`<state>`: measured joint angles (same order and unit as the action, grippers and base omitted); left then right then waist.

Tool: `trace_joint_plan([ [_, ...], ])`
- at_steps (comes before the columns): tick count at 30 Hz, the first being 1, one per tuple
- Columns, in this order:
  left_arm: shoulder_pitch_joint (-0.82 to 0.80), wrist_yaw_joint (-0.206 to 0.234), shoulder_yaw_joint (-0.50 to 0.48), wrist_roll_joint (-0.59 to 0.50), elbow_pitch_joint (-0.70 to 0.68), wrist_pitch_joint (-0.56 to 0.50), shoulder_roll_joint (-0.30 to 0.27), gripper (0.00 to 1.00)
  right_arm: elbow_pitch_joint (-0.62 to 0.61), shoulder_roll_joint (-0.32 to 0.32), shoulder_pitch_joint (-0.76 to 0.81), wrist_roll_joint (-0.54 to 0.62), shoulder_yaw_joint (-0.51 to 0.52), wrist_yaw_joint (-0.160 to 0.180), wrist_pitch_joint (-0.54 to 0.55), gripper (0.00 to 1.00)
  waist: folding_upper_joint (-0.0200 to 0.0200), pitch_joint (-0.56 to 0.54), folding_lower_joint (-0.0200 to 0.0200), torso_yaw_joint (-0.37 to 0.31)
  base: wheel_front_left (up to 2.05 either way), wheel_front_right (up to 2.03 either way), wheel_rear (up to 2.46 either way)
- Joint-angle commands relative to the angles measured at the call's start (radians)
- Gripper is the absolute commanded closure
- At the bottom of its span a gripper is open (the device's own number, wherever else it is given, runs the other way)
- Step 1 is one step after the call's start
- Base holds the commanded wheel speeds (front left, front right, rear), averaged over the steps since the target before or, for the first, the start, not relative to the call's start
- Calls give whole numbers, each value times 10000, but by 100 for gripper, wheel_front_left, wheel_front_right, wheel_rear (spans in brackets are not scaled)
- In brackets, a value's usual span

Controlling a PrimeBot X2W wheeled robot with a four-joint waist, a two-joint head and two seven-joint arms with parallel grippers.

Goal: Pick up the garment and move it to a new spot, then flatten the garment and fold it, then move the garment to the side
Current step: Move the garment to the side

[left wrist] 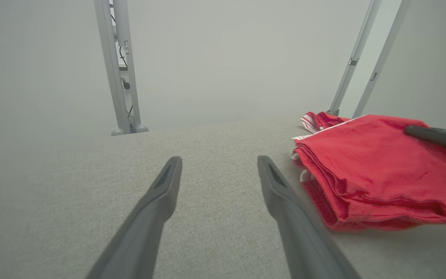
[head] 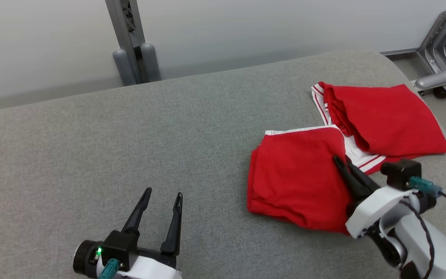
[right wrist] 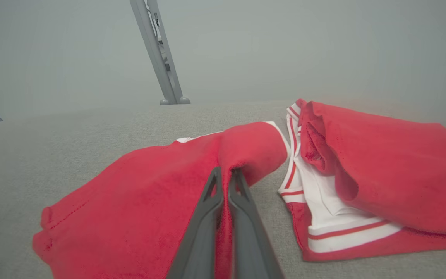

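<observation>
Two separate folded red garments with white trim are on the right part of the grey counter (head: 130, 135). The near garment is doubled over on itself, and the far one is slewed toward the right rim. The right gripper (head: 339, 159) is closed on a raised fold at the inner edge of the near garment, with cloth pinched between its fingers, as its wrist view shows. The left gripper (head: 163, 193) hangs with jaws wide apart over bare counter, well apart from the cloth and holding nothing.

The risks, as I judge them: the pinch takes only a thin ridge of fabric, so a quick pull could let it slip out. The far garment's outer corner lies near the counter's right edge, where it could slide off. The near garment's layers may also rise together and tangle.

Open room is all to the left and centre, a broad bare stretch reaching the far edge. Beyond that edge stands a metal post (head: 130, 46), and a wheeled frame (head: 439, 73) sits off the right corner, so a rightward swing looks cramped.
</observation>
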<state>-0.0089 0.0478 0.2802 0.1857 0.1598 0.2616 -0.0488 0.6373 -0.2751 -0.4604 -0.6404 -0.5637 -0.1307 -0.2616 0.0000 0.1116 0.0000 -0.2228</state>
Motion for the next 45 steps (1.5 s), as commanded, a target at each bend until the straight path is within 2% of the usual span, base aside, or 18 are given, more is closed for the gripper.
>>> trace_joint_plan([
  [1, -228, -97, -31, -123, -52, 35, -42, 0, -16, -382, -428, 105, -310, 1, -49, 100, 0, 189, 0, -8, 0, 0, 0],
  [13, -924, -421, 51, -588, -547, 35, -152, 0, 151, -3016, -2960, 346, -2350, 3, -50, 100, 0, 1325, 0, 241, 0, 0, 0],
  [18, -1138, -485, 50, -694, -655, 35, -205, 0, 662, -3779, -4014, 674, -3044, 3, -47, 100, 0, 1729, 0, 279, 0, 0, 0],
  [22, -1296, -543, 55, -731, -638, 35, -206, 0, 1112, -4002, -4770, 863, -3250, 3, -47, 100, 0, 1972, 0, 261, 0, 0, 0],
  [31, -1641, -669, 62, -780, -501, 35, -217, 0, 2061, -4028, -5708, 1559, -4354, 4, -48, 100, 0, 2279, 0, 347, 0, 0, 0],
  [44, -1657, -647, -52, -728, -410, 35, -209, 0, 3284, -3641, -6190, 2302, -4396, 4, -49, 100, 0, 2078, 0, 436, 0, 0, 0],
  [45, -1656, -657, -52, -717, -416, 35, -205, 0, 3398, -3624, -6227, 2406, -4377, 4, -49, 69, 0, 2068, 0, 443, 0, 0, 0],
])
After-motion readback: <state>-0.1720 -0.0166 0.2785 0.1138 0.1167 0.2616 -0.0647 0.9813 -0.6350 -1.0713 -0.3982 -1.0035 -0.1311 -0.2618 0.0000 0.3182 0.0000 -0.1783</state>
